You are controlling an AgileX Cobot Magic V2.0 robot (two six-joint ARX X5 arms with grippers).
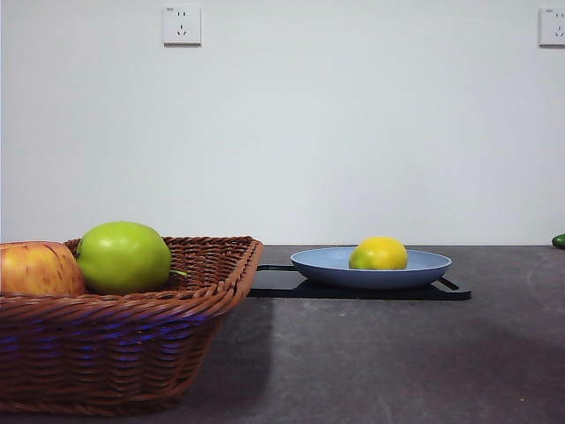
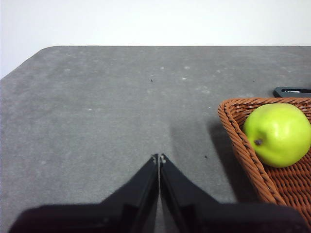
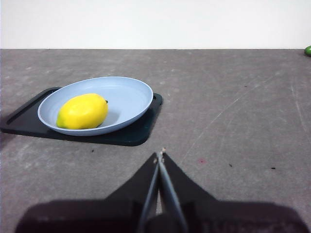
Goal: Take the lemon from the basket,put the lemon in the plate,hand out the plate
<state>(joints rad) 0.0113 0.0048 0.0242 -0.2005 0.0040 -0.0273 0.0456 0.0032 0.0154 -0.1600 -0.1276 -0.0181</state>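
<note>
The yellow lemon [image 1: 379,253] lies in the light blue plate [image 1: 424,268], which rests on a flat black tray [image 1: 353,289]. The right wrist view shows the lemon [image 3: 83,111] in the plate [image 3: 129,94], a little ahead of my right gripper [image 3: 160,156], which is shut and empty over the bare table. The brown wicker basket [image 1: 115,349] stands near at the left. My left gripper [image 2: 159,158] is shut and empty over the table beside the basket's corner [image 2: 238,133]. Neither arm shows in the front view.
A green apple [image 1: 124,257] and a red-yellow apple [image 1: 37,269] lie in the basket; the green apple also shows in the left wrist view [image 2: 278,134]. A small green thing [image 1: 559,240] sits at the far right table edge. The table is dark grey.
</note>
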